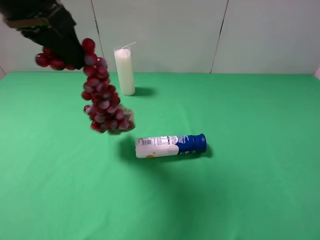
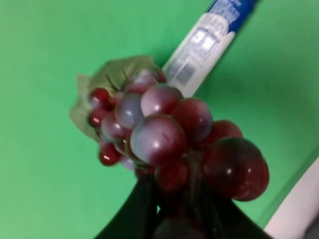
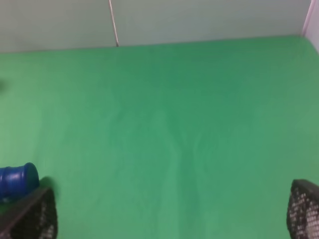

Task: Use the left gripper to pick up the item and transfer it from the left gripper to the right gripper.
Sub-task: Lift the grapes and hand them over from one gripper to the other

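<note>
The green table (image 1: 250,190) carries a white-and-blue bottle (image 1: 170,146) lying on its side near the centre, cap toward 3 o'clock. The right gripper (image 3: 167,214) is outside the high view. Its wrist camera shows the fingertips spread wide with nothing between them, and the bottle's blue cap near one tip. At 10 o'clock from the bottle, the bunch of grapes (image 1: 102,100) hangs clear of the table, with its leaves (image 2: 107,79) at the free lower end. The bunch is probably light and limp along its stem, with smooth skins, so a single grape may roll or slip between the pads. The best hold looks to be across the middle of the cluster, below the left jaws, catching several grapes against the stem. The left gripper (image 1: 70,50), at 10 o'clock in the high view, is clenched on the top end of the bunch, and its arm slants down from the upper corner. A white candle (image 1: 124,70) stands upright at 11 o'clock, near the back wall.
</note>
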Controlling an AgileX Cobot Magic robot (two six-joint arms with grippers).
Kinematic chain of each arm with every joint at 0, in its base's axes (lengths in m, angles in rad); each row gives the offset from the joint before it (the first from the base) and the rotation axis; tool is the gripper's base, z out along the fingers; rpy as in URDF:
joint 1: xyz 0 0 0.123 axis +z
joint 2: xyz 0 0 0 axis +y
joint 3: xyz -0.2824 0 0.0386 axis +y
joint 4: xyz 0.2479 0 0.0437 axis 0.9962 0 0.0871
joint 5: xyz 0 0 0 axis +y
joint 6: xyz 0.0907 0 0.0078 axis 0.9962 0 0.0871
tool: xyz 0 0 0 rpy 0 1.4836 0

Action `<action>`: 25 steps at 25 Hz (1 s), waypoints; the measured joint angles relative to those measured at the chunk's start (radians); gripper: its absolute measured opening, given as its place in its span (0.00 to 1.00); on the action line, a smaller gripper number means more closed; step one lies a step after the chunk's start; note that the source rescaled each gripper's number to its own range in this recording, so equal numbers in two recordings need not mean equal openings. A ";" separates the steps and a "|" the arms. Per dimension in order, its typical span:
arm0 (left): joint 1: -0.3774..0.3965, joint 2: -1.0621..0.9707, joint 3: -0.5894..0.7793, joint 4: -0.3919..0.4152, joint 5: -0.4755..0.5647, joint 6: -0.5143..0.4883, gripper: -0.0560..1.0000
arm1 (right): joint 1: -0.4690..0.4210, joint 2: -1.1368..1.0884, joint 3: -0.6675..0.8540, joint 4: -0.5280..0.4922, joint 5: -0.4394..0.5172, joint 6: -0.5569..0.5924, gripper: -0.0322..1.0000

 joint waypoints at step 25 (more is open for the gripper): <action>-0.218 0.171 -0.190 0.003 -0.098 0.100 0.06 | 0.000 0.376 -0.019 0.424 -0.242 -0.421 1.00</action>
